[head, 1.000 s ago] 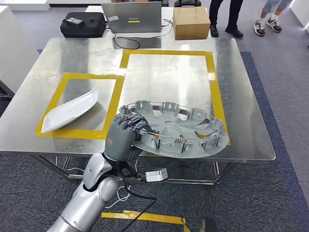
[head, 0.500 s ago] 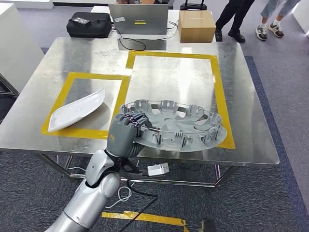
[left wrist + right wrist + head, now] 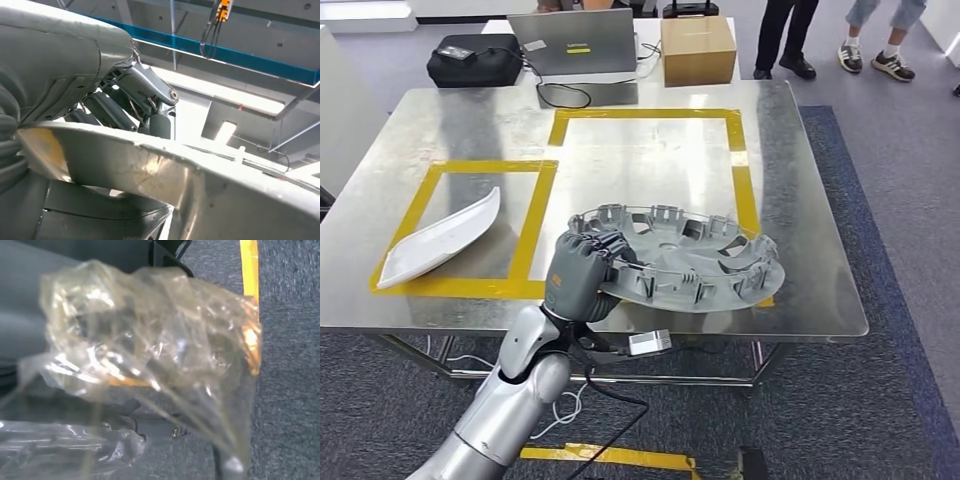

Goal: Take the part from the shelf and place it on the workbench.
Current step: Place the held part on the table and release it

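Head view: a steel counter (image 3: pixel 803 200) marked with two yellow tape rectangles. The left hand (image 3: pixel 579 276) comes in from below and grips the near-left rim of a round grey wheel cover (image 3: pixel 686 258), fingers (image 3: pixel 610 243) curled over the rim. The wheel cover is the part; it sits low over the near edge of the counter, across the near tape line of the larger rectangle (image 3: pixel 743 170), its far-right edge close to the surface. Whether it touches the metal cannot be told. A white curved panel (image 3: pixel 441 240) lies in the smaller rectangle, well apart. A laptop (image 3: pixel 573 42), a black bag (image 3: pixel 475 60) and a cardboard box (image 3: pixel 697 48) stand beyond the counter, with people's legs behind.

Left wrist view: the part's rim (image 3: pixel 158 170) crosses close up, dark fingers (image 3: pixel 113 107) wrapped over it.

Right wrist view: crumpled clear film blurs the lens over dark carpet and yellow floor tape; the right hand's fingers cannot be made out.

Risk: the cover is held by one rim only, near the counter's edge. Released too soon, it could tip, slide or overhang.
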